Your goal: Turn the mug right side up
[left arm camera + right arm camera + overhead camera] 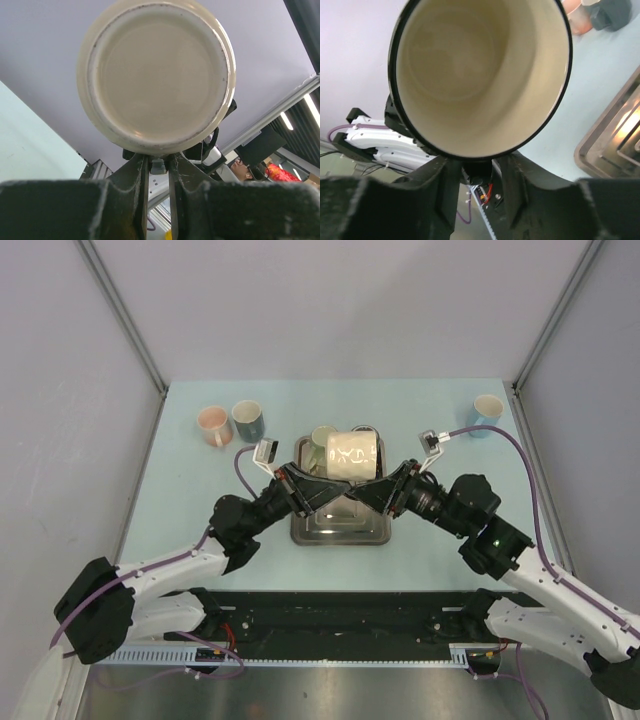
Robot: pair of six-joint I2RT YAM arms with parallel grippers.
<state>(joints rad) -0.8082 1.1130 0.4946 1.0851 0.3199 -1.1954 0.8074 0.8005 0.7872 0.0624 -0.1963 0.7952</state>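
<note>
Over the pale bench (180, 490) and tray (340, 530), left tool (322, 490) pinches the mug (352, 455) sideways, likely mid-turn; right tool (368, 492) grip unclear.

Left arm (243, 516) inward, jaws clamped, right arm (462, 504) inward, jaws parted

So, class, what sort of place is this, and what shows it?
Probably a robotics lab test cell: a left arm and right arm bolted at the near edge of the table, plain grey panel walls enclosing it, and a cream mug held over a steel tray.
</note>
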